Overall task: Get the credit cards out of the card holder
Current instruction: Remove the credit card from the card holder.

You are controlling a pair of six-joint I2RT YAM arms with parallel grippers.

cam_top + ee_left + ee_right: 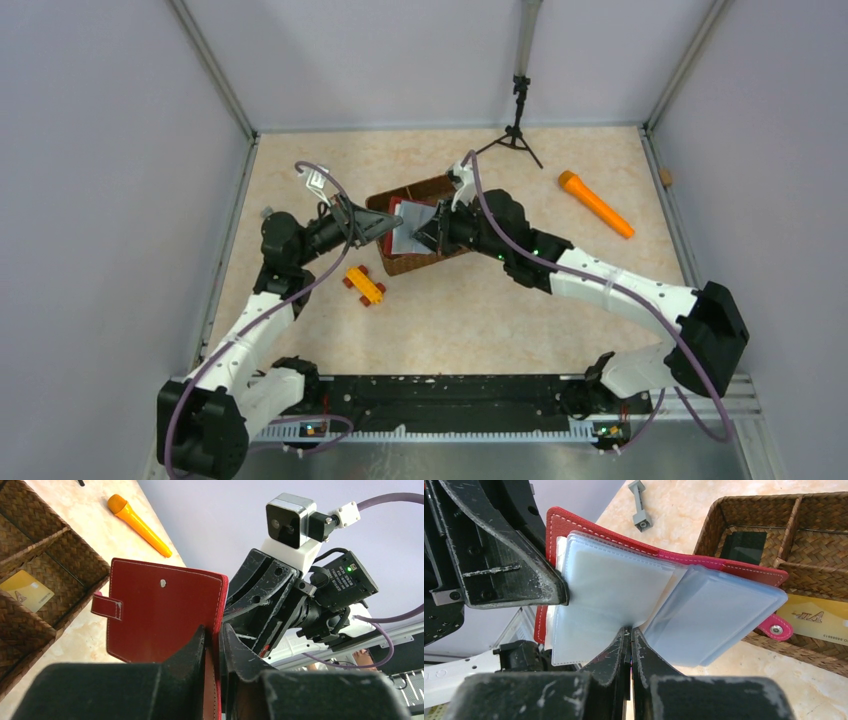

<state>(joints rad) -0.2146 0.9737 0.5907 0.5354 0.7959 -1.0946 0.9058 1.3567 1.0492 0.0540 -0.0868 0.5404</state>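
The card holder (396, 213), a dark red wallet, hangs open over the wicker basket (402, 265) between both grippers. My left gripper (215, 630) is shut on the edge of its red cover (165, 610). My right gripper (630, 630) is shut at the fold where the pale blue pockets (614, 590) split into two bundles, with a thin strip pinched between the tips. Both credit cards lie in the basket: the black one (746, 545) in a far compartment, the tan-gold one (819, 615) in the nearer one, also visible as a gold card (27, 591) in the left wrist view.
The divided basket (749, 505) sits directly under the wallet. An orange-yellow toy car (364, 285) lies in front of the basket on the left. An orange stick-shaped object (595, 203) lies at the back right. A small black tripod (517, 130) stands at the back wall.
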